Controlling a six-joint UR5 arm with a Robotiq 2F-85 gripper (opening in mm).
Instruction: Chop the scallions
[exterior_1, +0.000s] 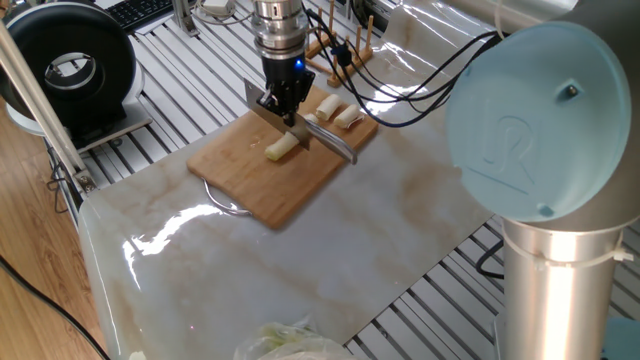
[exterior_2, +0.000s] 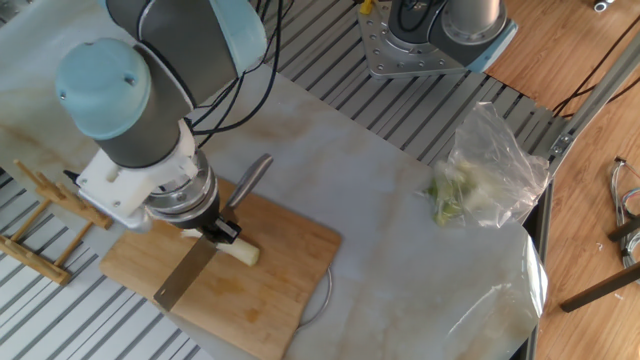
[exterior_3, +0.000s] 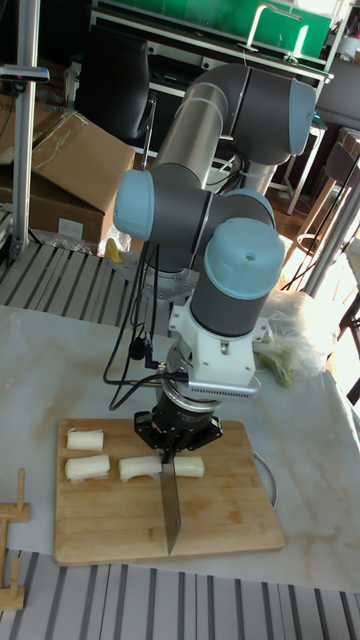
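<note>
Gripper (exterior_3: 172, 446) clamped on knife (exterior_3: 169, 505) over board (exterior_3: 220, 515); scallions (exterior_3: 122, 468) beside blade; arm hides far pieces; bagged greens (exterior_2: 480, 180) right.

Cream scallions (exterior_3: 120, 466), apparently four chunks

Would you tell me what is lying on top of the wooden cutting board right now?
On the cutting board: four scallion pieces and the knife held by the gripper. The cut itself is hidden.

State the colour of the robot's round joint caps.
Pale blue joint caps, clearest in the tall fixed view.
</note>
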